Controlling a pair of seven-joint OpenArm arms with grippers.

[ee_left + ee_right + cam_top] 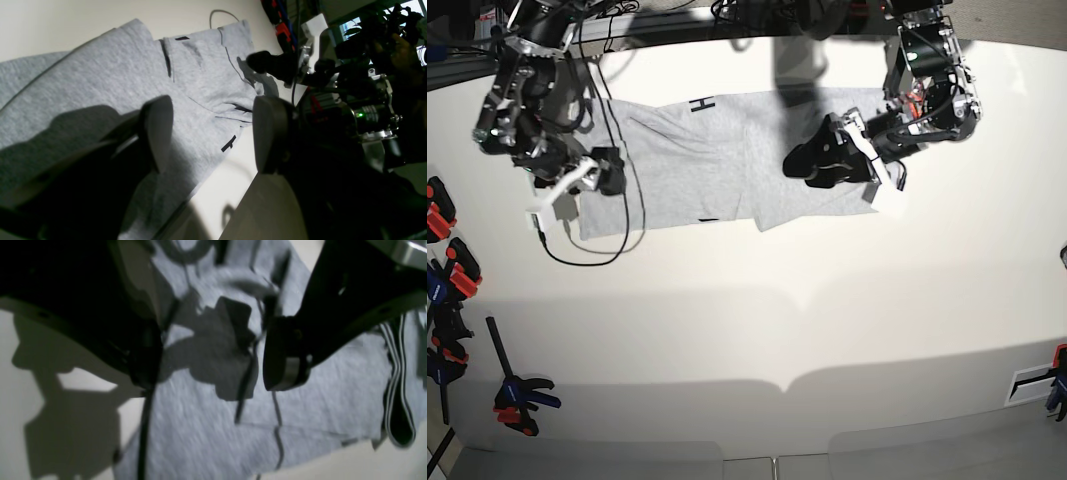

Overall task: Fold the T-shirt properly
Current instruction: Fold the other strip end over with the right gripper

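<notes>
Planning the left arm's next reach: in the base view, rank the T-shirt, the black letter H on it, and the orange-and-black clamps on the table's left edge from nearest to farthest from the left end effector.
1. T-shirt: directly under the left end effector.
2. Letter H: on the shirt's far edge, toward the other arm.
3. Clamps: on the opposite table edge, beyond the right end effector.

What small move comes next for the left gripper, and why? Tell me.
Probably lower the left gripper onto the T-shirt and close. Its jaws stand open above the grey cloth, holding nothing, and the shirt lies only partly folded on the table.
</notes>
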